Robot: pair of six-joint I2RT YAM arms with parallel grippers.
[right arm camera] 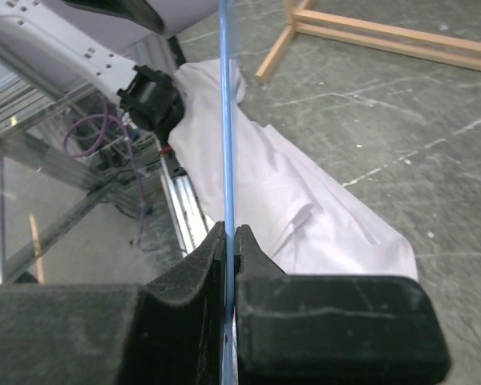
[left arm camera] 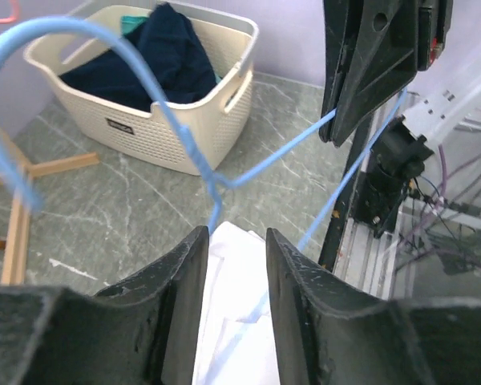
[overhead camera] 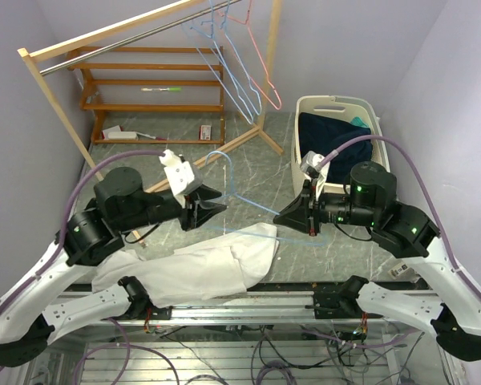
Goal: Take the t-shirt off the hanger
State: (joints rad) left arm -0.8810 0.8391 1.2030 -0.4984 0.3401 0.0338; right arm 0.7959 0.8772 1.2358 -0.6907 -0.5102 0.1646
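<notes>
The white t-shirt [overhead camera: 192, 269] lies crumpled on the table by the near edge. A blue wire hanger [overhead camera: 256, 205] is held above it, hook pointing away from me. My right gripper [overhead camera: 284, 216] is shut on the hanger's wire [right arm camera: 227, 120]. In the right wrist view the t-shirt [right arm camera: 280, 192] lies beyond the jaws. My left gripper [overhead camera: 216, 204] stands open just left of the hanger's neck [left arm camera: 212, 180], holding nothing. Between its fingers [left arm camera: 184, 273] I see the t-shirt [left arm camera: 240, 321] with a blue wire line across it. Whether that wire is inside the cloth I cannot tell.
A cream basket [overhead camera: 337, 102] holding dark clothes stands at the right; it also appears in the left wrist view [left arm camera: 144, 132]. A wooden clothes rack [overhead camera: 104, 40] with several wire hangers [overhead camera: 240, 72] stands at the back, a wooden shelf [overhead camera: 152, 80] behind it.
</notes>
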